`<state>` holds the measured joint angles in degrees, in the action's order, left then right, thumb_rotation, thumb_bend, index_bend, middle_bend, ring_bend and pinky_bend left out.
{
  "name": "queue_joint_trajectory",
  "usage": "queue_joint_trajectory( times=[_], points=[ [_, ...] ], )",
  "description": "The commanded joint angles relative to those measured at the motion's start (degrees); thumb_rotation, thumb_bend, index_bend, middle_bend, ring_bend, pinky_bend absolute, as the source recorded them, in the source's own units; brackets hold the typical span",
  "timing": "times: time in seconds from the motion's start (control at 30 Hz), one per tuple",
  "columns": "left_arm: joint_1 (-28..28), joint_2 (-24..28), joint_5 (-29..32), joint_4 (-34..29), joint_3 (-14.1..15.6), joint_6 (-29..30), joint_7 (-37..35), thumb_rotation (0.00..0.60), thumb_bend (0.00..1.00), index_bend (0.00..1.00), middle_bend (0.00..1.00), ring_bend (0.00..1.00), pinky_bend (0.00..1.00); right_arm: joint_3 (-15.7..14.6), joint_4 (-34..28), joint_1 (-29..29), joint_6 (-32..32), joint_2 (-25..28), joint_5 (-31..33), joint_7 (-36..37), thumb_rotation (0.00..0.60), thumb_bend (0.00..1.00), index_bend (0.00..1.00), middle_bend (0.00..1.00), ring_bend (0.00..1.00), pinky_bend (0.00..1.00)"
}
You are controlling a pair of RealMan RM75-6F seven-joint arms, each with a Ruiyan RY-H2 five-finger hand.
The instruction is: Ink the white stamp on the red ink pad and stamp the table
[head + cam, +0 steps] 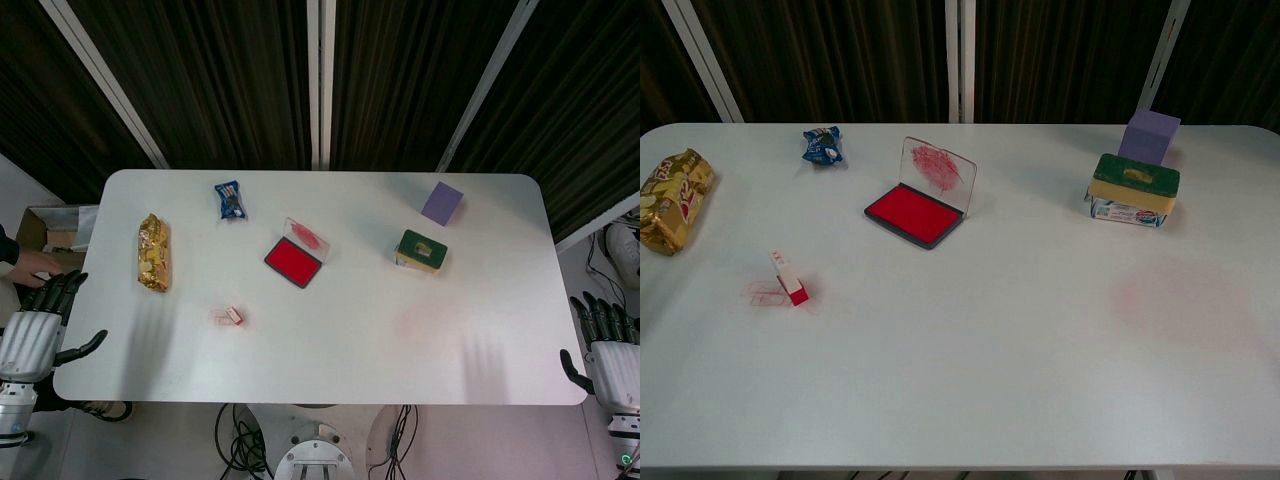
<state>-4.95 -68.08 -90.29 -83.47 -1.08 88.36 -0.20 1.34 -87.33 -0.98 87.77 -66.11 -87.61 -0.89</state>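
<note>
The small white stamp [233, 316] [790, 279] with a red base lies on its side on the table's left front part, on a faint red print. The red ink pad [293, 263] [912, 214] sits open near the middle, its clear lid [937, 174] standing up and smeared red. My left hand [38, 325] hangs off the table's left edge with fingers apart, holding nothing. My right hand [609, 345] hangs off the right edge, fingers spread and empty. Neither hand shows in the chest view.
A gold snack bag [153, 252] [670, 200] lies at the left, a blue wrapper [230, 200] [823, 145] behind the pad. A green-topped box [421, 250] [1133, 189] and purple block [441, 202] [1150, 136] stand right. A faint pink smear [1180, 295] marks the front right.
</note>
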Motion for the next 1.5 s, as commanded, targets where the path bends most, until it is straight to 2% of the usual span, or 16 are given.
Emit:
queue_joint_trajectory(
  times=[0.03,0.4,0.43,0.47,0.5,0.53,0.6,0.63,0.67,0.7,0.73,0.77,0.83,0.9,1.17,1.5],
  points=[
    [0.1,0.0,0.1,0.1,0.0,0.0,-0.1,0.0,0.13,0.09,0.1,0.1,0.22,0.0,0.0,0.0,-0.1,-0.1,0.1,0.0,0.6,0.32,0.0,0.0,0.0,0.0],
    [-0.1,-0.1,-1.2,0.6,-0.1,1.1,-0.5,0.001,0.13,0.09,0.1,0.1,0.22,0.1,0.7,-0.3,0.3,-0.1,0.3,0.9,0.6,0.31,0.0,0.0,0.0,0.0],
    [-0.3,0.0,-1.6,0.6,-0.1,1.2,-0.8,0.015,0.13,0.09,0.1,0.1,0.22,0.2,0.7,-0.3,0.4,0.0,0.3,1.0,0.6,0.32,0.0,0.0,0.0,0.0],
    [-0.5,0.0,-2.3,0.5,-0.1,1.4,-1.2,0.052,0.13,0.08,0.1,0.1,0.22,0.2,0.7,-0.3,0.4,0.1,0.4,1.1,0.6,0.32,0.0,0.0,0.0,0.0],
    [-0.9,0.0,-3.0,0.5,-0.1,1.5,-2.0,0.137,0.13,0.08,0.09,0.1,0.22,0.2,0.6,-0.3,0.3,0.2,0.4,1.1,0.6,0.32,0.0,0.0,0.0,0.0],
    [-1.5,-0.4,-4.3,0.3,-0.2,2.0,-3.4,0.304,0.14,0.08,0.09,0.11,0.25,0.1,0.5,-0.3,0.2,0.4,0.5,1.2,0.6,0.32,0.0,0.0,0.0,0.0],
    [-2.8,-1.2,-6.9,1.1,-0.5,2.7,-3.9,0.559,0.16,0.07,0.09,0.16,0.35,0.0,0.3,-0.3,0.0,0.6,0.5,1.0,0.6,0.32,0.0,0.0,0.0,0.0],
    [-4.0,-1.7,-9.0,1.8,-0.6,2.8,-3.3,0.6,0.18,0.07,0.1,0.2,0.43,-0.1,0.3,-0.4,-0.1,0.7,0.5,0.9,0.6,0.32,0.0,0.0,0.0,0.0],
    [-5.1,-2.1,-10.5,2.2,-0.7,2.6,-2.6,0.6,0.19,0.07,0.11,0.25,0.54,-0.1,0.2,-0.4,-0.1,0.7,0.5,0.8,0.6,0.32,0.0,0.0,0.0,0.0],
    [-6.3,-2.6,-12.0,2.4,-0.8,2.3,-2.3,0.6,0.2,0.07,0.13,0.37,0.68,-0.1,0.2,-0.4,0.0,0.7,0.5,0.8,0.6,0.32,0.0,0.0,0.0,0.0],
    [-8.0,-3.3,-13.7,2.6,-0.9,1.5,-2.8,0.6,0.21,0.09,0.17,0.53,0.83,-0.1,0.3,-0.5,0.1,0.7,0.5,0.9,0.6,0.32,0.0,0.0,0.0,0.0],
    [-9.4,-3.9,-14.6,2.8,-1.0,0.8,-3.8,0.6,0.22,0.12,0.22,0.68,0.93,-0.1,0.3,-0.6,0.3,0.7,0.5,1.1,0.6,0.31,0.0,0.0,0.0,0.0],
    [-12.5,-5.7,-16.0,4.5,-1.1,-2.0,-5.9,0.6,0.23,0.21,0.31,0.84,1.0,-0.1,0.3,-0.8,0.7,0.7,0.4,1.4,0.6,0.32,0.0,0.0,0.0,0.0],
    [-15.6,-7.5,-18.0,7.0,-0.9,-4.9,-5.4,0.6,0.24,0.27,0.35,0.91,1.0,-0.2,0.4,-1.1,1.2,0.7,0.2,1.5,0.6,0.32,0.0,0.0,0.0,0.0],
    [-24.5,-13.8,-22.3,12.4,0.9,-13.3,-4.4,0.6,0.24,0.32,0.36,0.94,1.0,-0.3,1.0,-2.2,2.2,1.0,0.6,2.1,0.6,0.31,0.0,0.0,0.0,0.0],
    [-30.2,-16.8,-18.2,13.5,2.5,-24.2,-3.7,0.6,0.24,0.31,0.31,0.94,1.0,-0.4,2.4,-2.6,1.7,0.7,1.3,3.5,0.6,0.31,0.0,0.0,0.0,0.0]
  ],
)
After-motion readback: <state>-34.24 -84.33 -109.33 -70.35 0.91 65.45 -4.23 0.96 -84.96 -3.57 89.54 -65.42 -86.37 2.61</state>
